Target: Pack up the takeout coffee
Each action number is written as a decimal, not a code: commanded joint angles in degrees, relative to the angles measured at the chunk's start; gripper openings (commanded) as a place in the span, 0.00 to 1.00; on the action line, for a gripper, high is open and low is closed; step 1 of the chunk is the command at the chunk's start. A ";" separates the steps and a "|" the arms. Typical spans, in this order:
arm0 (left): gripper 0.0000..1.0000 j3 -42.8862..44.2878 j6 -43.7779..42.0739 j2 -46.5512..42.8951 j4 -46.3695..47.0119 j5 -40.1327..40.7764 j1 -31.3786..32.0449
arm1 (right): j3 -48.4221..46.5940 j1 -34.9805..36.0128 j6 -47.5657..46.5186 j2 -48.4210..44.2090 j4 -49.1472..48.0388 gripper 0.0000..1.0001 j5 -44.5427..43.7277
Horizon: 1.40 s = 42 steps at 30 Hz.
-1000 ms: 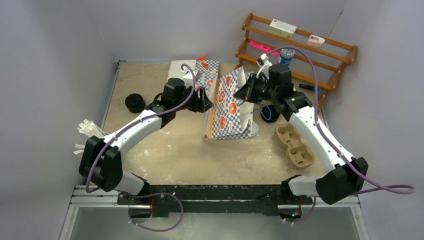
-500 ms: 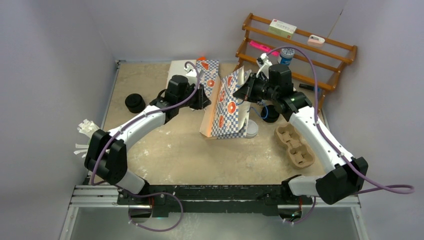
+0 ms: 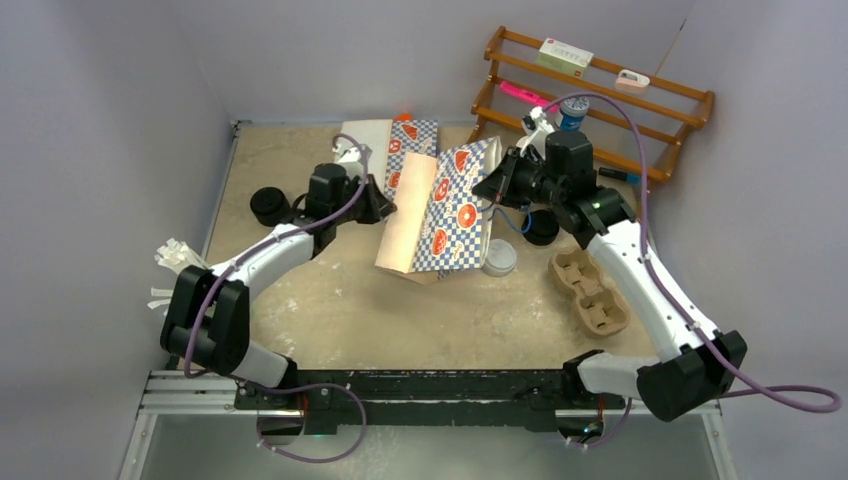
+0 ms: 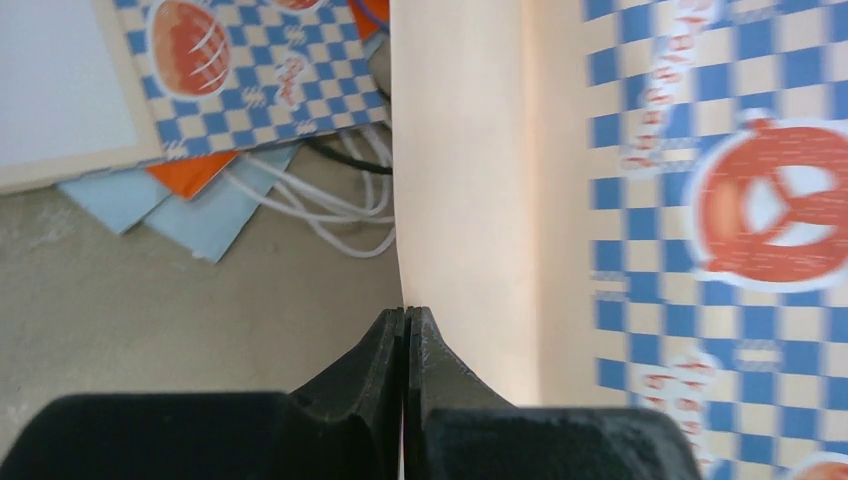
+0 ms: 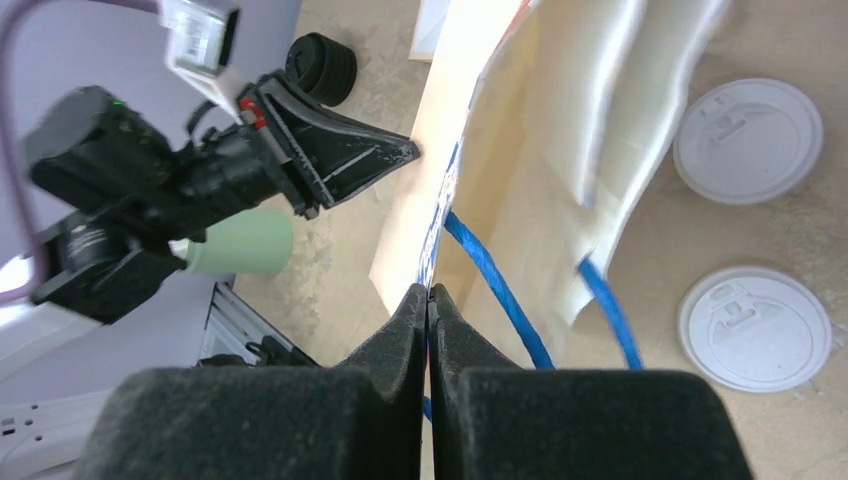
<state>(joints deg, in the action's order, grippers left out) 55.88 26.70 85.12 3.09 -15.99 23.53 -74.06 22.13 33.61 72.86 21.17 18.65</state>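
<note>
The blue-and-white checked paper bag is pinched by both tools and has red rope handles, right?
Not quite. The blue-and-white checked paper bag is pinched by both the left tool and the right tool, but its rope handles are blue, not red. The right wrist view shows this.

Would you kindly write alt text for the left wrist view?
The shut left tool pinches the pale side edge of a blue-checked paper bag. Another printed bag and white cords lie on the table behind.

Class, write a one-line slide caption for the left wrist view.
The left hand pinches the tan side edge of the blue-and-white checkered paper bag with orange pretzel prints.
</note>
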 commanded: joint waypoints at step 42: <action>1.00 -21.25 15.15 -46.37 -15.76 20.82 -3.68 | -40.85 23.44 -12.96 20.56 21.11 0.79 -13.26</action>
<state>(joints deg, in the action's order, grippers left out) 29.76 40.07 43.48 -4.64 -2.70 19.70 -116.16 45.41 22.44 98.39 46.04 0.27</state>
